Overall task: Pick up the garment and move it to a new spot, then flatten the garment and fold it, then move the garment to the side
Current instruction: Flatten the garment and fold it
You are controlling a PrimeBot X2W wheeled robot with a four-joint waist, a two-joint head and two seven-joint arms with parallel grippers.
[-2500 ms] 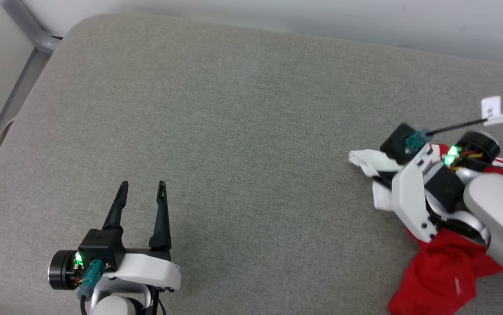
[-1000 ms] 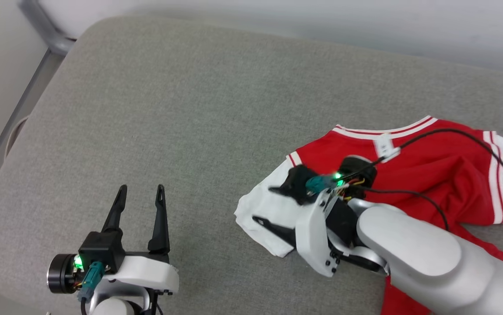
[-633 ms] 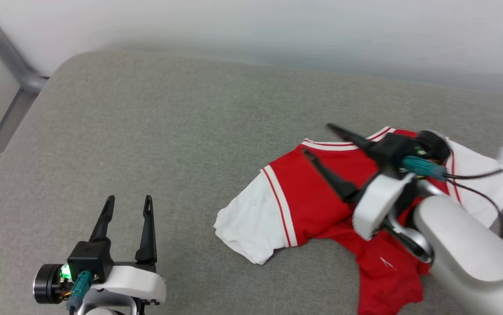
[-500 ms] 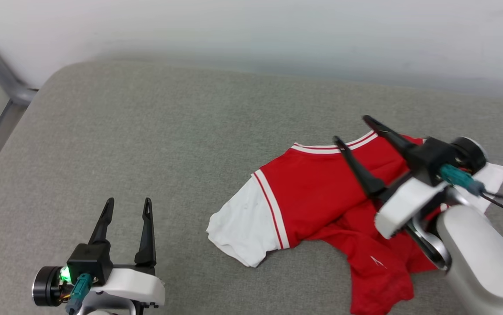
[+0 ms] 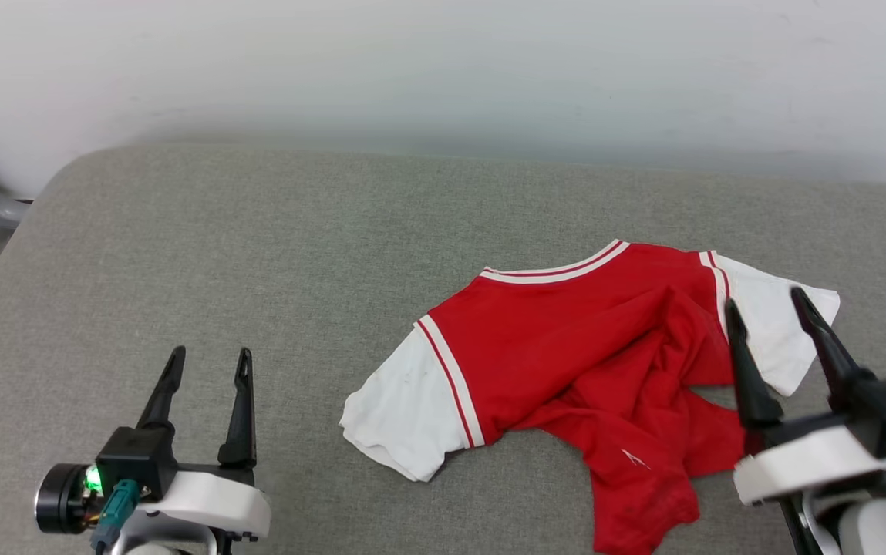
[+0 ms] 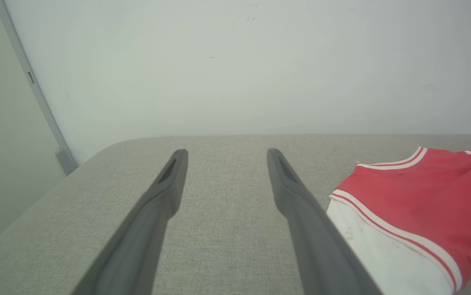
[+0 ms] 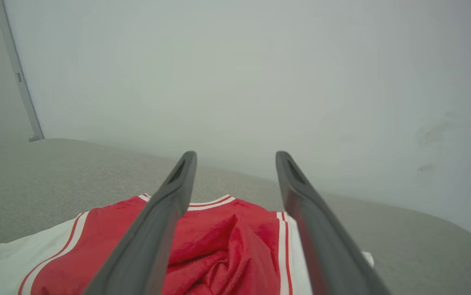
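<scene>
In the head view, the shirt point(image 5: 566, 347) lies on the right half of the grey table point(image 5: 257, 254), collar toward the far edge. Its upper part lies fairly spread, one white sleeve point(image 5: 404, 416) pointing near-left, but the red body is bunched and twisted toward the near side, so it looks set down in its new spot and not yet flattened. The left claw point(image 5: 211, 353) sits at the near left, well apart from the cloth, fingers spread and holding nothing. It seems parked there to leave the cloth free. The right claw point(image 5: 764, 297) is at the near right, fingers also wide apart and empty, its tips over the right sleeve point(image 5: 770, 331). That places it well to smooth that side.

In the left wrist view, the left claw point(image 6: 227, 151) points at bare table toward the far wall point(image 6: 235, 61), with the shirt's sleeve and striped trim just to its right.

In the right wrist view, the right claw point(image 7: 236, 154) looks along the crumpled red folds, the shirt below and between its fingers, nothing gripped.
</scene>
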